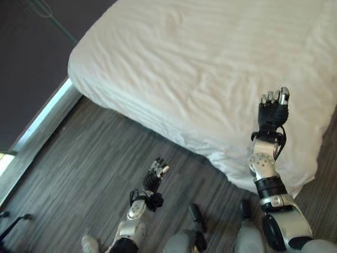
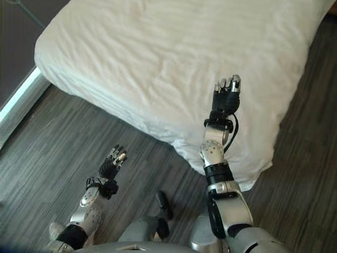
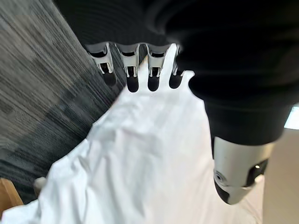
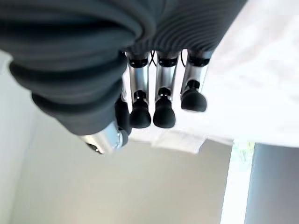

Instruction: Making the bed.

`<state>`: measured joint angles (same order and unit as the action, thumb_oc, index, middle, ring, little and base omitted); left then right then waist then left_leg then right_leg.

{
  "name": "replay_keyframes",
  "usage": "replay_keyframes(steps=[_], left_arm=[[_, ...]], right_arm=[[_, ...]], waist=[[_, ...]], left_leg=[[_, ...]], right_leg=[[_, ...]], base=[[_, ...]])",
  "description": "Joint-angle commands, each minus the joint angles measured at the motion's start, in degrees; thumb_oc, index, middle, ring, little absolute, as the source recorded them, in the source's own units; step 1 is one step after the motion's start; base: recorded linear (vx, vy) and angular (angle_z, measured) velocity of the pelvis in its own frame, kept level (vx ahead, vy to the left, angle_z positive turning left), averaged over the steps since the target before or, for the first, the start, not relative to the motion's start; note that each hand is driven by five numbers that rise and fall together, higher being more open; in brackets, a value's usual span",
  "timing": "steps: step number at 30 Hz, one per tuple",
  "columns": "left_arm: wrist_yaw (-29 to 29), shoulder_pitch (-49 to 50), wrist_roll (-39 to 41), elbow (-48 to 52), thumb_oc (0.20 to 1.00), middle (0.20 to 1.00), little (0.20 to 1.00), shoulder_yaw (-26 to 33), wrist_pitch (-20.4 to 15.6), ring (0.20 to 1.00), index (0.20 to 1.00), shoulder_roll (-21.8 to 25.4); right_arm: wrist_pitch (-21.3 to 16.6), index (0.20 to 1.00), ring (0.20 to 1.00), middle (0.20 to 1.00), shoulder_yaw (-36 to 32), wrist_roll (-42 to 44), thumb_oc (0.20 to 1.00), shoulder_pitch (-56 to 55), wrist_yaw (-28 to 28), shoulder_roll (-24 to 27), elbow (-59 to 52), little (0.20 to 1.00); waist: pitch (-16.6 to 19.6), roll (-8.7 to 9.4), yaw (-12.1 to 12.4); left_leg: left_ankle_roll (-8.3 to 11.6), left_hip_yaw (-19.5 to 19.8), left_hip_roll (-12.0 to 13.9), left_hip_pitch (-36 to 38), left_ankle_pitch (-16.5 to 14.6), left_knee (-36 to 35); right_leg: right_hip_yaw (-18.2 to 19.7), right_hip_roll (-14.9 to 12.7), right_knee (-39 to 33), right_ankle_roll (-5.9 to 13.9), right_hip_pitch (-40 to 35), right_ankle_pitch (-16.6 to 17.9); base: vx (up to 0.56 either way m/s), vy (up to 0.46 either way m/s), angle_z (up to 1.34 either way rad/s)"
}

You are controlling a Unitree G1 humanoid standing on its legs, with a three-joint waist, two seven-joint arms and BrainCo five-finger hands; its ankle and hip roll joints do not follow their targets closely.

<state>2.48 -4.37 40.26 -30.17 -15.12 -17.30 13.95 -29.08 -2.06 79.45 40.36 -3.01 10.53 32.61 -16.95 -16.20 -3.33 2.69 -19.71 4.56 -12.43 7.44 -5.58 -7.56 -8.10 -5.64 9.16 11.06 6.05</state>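
Soft daylight comes from the window strip (image 1: pixel 45 118) at the robot's left and falls evenly on the white bed (image 1: pixel 200 63), whose wrinkles cast faint shadows. The grey floor (image 1: pixel 95 158) stays dimmer. In the wrist views the white sheet (image 3: pixel 140 163) glares, washed out, and the close dark hand covers are blurred

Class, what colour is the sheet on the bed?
White, creased all over; the sheet shows best in the left eye view.
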Motion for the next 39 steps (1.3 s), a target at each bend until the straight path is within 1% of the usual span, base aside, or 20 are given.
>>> replay_keyframes(steps=[1, 4, 6, 12, 14, 17, 18, 21, 22, 23, 25, 27, 28, 31, 32, 33, 34, 35, 37, 39], left_arm=[[0.09, -5.28, 0.67, 0.94, 1.0, 1.0, 1.0, 2.15, -3.56, 1.0, 1.0, 5.39], [-0.07, -6.97, -2.14, -2.0, 1.0, 1.0, 1.0, 2.06, -3.52, 1.0, 1.0, 5.47], [0.25, -7.21, -2.39, -1.93, 1.0, 1.0, 1.0, 3.14, -3.81, 1.0, 1.0, 5.91], [0.88, -5.87, -2.16, -0.44, 1.0, 1.0, 1.0, 6.54, -3.64, 1.0, 1.0, 4.83], [0.91, -6.16, -2.69, -0.34, 1.0, 1.0, 1.0, 8.82, -3.45, 1.0, 1.0, 3.85], [0.85, -6.18, -2.83, -0.3, 1.0, 1.0, 1.0, 9.09, -3.42, 1.0, 1.0, 3.49], [0.57, -6.08, -3.47, -0.09, 1.0, 1.0, 1.0, 9.18, -3.32, 1.0, 1.0, 3.07], [-0.65, -7.68, -5.21, 0.39, 1.0, 1.0, 1.0, 8.67, -3.22, 1.0, 1.0, 1.61], [-0.96, -7.92, -5.69, 0.7, 1.0, 1.0, 1.0, 8.62, -3.17, 1.0, 1.0, 1.47], [-1.49, -8.71, -6.59, 1.56, 1.0, 1.0, 1.0, 8.54, -3.32, 1.0, 1.0, 1.42], [-3.16, -10.51, -8.43, 6.22, 1.0, 1.0, 1.0, 8.23, -4.75, 1.0, 1.0, 1.77], [-3.73, -11.1, -9.54, 8.02, 1.0, 1.0, 1.0, 7.69, -5.07, 1.0, 1.0, 1.95], [-4.1, -11.66, -9.91, 9.91, 1.0, 1.0, 1.0, 7.47, -5.49, 1.0, 1.0, 2.24], [-3.32, -11.21, -9.01, 15.46, 1.0, 1.0, 1.0, 6.84, -5.83, 1.0, 1.0, 3.3], [-2.59, -10.33, -9.51, 15.55, 1.0, 1.0, 1.0, 5.62, -5.36, 1.0, 1.0, 3.11], [-2.59, -10.32, -9.51, 15.56, 1.0, 1.0, 1.0, 5.65, -5.36, 1.0, 1.0, 3.16], [-2.47, -9.78, -10.85, 15.92, 1.0, 1.0, 1.0, 4.23, -5.17, 1.0, 1.0, 2.93], [-2.34, -8.82, -14.49, 17.58, 1.0, 1.0, 1.0, 2.37, -4.63, 1.0, 1.0, 3.31], [-1.89, -7.65, -16.58, 19.08, 1.0, 1.0, 1.0, 1.68, -4.18, 1.0, 1.0, 3.7], [-3.95, -5.72, -20.65, 20.89, 1.0, 1.0, 1.0, 1.3, -3.73, 1.0, 1.0, 5.04]], right_arm=[[-0.89, 0.2, 0.2, 0.2, -1.73, 0.35, 0.2, 5.33, -0.07, -0.87, 1.02, 0.2], [3.84, 0.2, 0.2, 0.2, -0.2, -4.26, 0.2, 1.72, 0.44, -0.21, 6.34, 0.2], [4.65, 0.2, 0.2, 0.2, -0.39, -5.9, 0.2, -0.09, 0.16, 1.57, 6.88, 0.2], [5.85, 0.2, 0.2, 0.2, -4.53, -7.97, 0.2, -10.86, -1.77, 4.66, 4.34, 0.2], [6.76, 0.2, 0.2, 0.2, -9.49, -8.14, 0.2, -19.8, -3.16, 7.08, 3.04, 0.2], [6.96, 0.2, 0.2, 0.2, -11.18, -7.98, 0.2, -22.47, -3.45, 7.54, 2.57, 0.2], [6.87, 0.2, 0.2, 0.2, -13.7, -8.24, 0.2, -27.03, -3.35, 8.13, 1.2, 0.2], [7.6, 0.2, 0.2, 0.2, -13.72, -12.55, 0.2, -33.3, -3.04, 8.75, -1.57, 0.2], [8.03, 0.432, 0.432, 0.432, -13.02, -14.36, 0.432, -34.14, -2.62, 8.43, -2.17, 0.432], [8.32, 1.0, 1.0, 1.0, -11.88, -17.29, 1.0, -35.39, -1.75, 8.12, -3.16, 1.0], [9.18, 1.0, 1.0, 1.0, -5.42, -24.67, 1.0, -36.44, -0.99, 8.22, -5.92, 1.0], [9.55, 1.0, 1.0, 1.0, -3.26, -27.02, 1.0, -36.74, -0.72, 7.96, -8.0, 1.0], [9.61, 1.0, 1.0, 1.0, -1.68, -29.11, 1.0, -37.42, -0.73, 8.09, -10.03, 1.0], [10.94, 1.0, 1.0, 1.0, 3.54, -35.49, 1.0, -38.85, -0.7, 8.13, -14.02, 1.0], [13.18, 1.0, 1.0, 1.0, 7.66, -42.32, 1.0, -39.3, -0.85, 8.5, -13.82, 1.0], [13.19, 1.0, 1.0, 1.0, 7.7, -42.34, 1.0, -39.28, -0.83, 8.45, -13.84, 1.0], [13.74, 1.0, 1.0, 1.0, 9.06, -44.83, 1.0, -39.42, -0.47, 7.98, -12.75, 1.0], [14.79, 1.0, 1.0, 1.0, 10.56, -49.16, 1.0, -40.43, -0.75, 7.37, -12.82, 1.0], [14.92, 1.0, 1.0, 1.0, 9.42, -50.8, 1.0, -43.04, -0.93, 7.17, -14.47, 1.0], [15.19, 1.0, 1.0, 1.0, 10.55, -64.29, 1.0, -43.84, 2.82, 9.77, -20.68, 1.0]], waist=[[-4.18, 3.99, 0.7], [-5.54, 2.37, 0.16], [-5.62, 1.96, -0.33], [-5.62, 2.75, -2.6], [-5.13, 4.58, -5.0], [-4.86, 5.33, -5.85], [-4.16, 6.72, -7.62], [-3.57, 9.07, -10.7], [-3.6, 9.71, -11.22], [-3.72, 10.63, -11.88], [-3.94, 13.23, -12.76], [-3.95, 14.18, -12.47], [-3.78, 14.63, -12.16], [-1.89, 16.09, -10.42], [-0.21, 16.54, -9.27], [-0.06, 16.71, -9.32], [0.66, 16.79, -9.0], [2.75, 16.96, -9.53], [3.89, 17.34, -10.02], [5.18, 19.26, -10.49]], left_leg=[[7.53, -0.35, 5.09, 3.7, 0.27, 0.58], [8.06, -0.79, 5.44, 2.06, 0.93, 0.58], [8.2, -0.96, 5.62, 1.59, 1.14, 0.58], [8.01, -1.77, 5.92, 2.65, 0.42, 0.58], [7.91, -2.36, 6.16, 4.32, -0.56, 0.58], [7.77, -2.62, 6.26, 4.86, -0.51, 0.58], [7.54, -3.13, 6.26, 6.17, -1.18, 0.58], [7.25, -4.98, 5.83, 10.06, -2.76, 0.82], [7.16, -5.79, 5.74, 11.14, -2.99, 1.31], [7.33, -6.72, 6.09, 11.81, -3.89, 3.28], [7.68, -7.54, 6.92, 13.07, -6.49, 8.55], [7.69, -6.18, 6.47, 13.18, -7.06, 9.71], [7.52, -4.03, 5.55, 13.22, -7.98, 10.17], [6.74, 6.6, 2.13, 13.8, -12.56, 11.94], [5.57, 13.51, 0.85, 16.29, -15.07, 10.56], [5.56, 13.51, 0.68, 16.15, -14.73, 10.33], [5.04, 16.09, 0.59, 18.08, -15.55, 8.74], [4.24, 15.24, 0.48, 20.45, -14.91, 5.06], [4.52, 13.08, 1.07, 22.06, -14.08, 2.77], [3.29, 11.68, -1.02, 23.71, -13.99, 0.58]], right_leg=[[0.02, -3.4, 1.15, 1.42, 3.45, -0.01], [0.1, -3.95, 1.39, 1.52, 5.61, 0.51], [0.19, -3.93, 1.44, 1.5, 6.16, 0.6], [0.3, -3.62, 1.33, 1.67, 5.52, 0.25], [0.36, -3.43, 1.66, 1.81, 4.4, -0.39], [0.44, -3.28, 1.73, 1.6, 4.09, -0.23], [0.85, -3.11, 2.08, 1.47, 3.36, -0.54], [2.41, -2.53, 3.04, 1.38, 1.6, -1.6], [3.0, -2.43, 3.22, 1.25, 0.99, -1.52], [3.82, -2.37, 3.29, 1.23, -0.02, -1.76], [6.12, -2.01, 3.09, 1.43, -2.16, -2.0], [7.47, -1.65, 2.95, 1.36, -2.16, -1.61], [8.17, -1.45, 3.07, 1.38, -2.03, -1.33], [10.95, -0.44, 2.37, 1.55, -1.84, -0.2], [13.49, 0.61, 1.89, 1.77, -1.8, 0.41], [13.54, 0.46, 1.86, 1.76, -1.58, 0.56], [14.3, 0.96, 2.01, 1.92, -1.89, 0.86], [14.5, 0.67, 2.1, 2.2, -1.66, 1.5], [13.97, 0.19, 2.15, 2.84, -1.71, 2.06], [13.19, -0.57, 2.18, 5.38, -0.3, 5.19]], base=[[-0.06, -0.005, -0.02], [-0.06, -0.007, -0.05], [-0.01, -0.003, 0.03], [0.01, 0.004, 0.0], [0.05, -0.032, 0.02], [0.04, -0.032, 0.03], [0.05, -0.03, -0.08], [0.06, -0.005, -0.21], [0.02, -0.015, -0.27], [0.03, -0.021, -0.36], [0.05, 0.014, -0.63], [-0.01, 0.05, -0.82], [-0.05, 0.089, -1.08], [-0.01, 0.144, -0.94], [-0.02, 0.166, -0.97], [-0.07, 0.193, -0.99], [-0.09, 0.195, -0.91], [-0.08, 0.199, -0.54], [-0.1, 0.189, -0.27], [-0.19, 0.202, -0.19]])
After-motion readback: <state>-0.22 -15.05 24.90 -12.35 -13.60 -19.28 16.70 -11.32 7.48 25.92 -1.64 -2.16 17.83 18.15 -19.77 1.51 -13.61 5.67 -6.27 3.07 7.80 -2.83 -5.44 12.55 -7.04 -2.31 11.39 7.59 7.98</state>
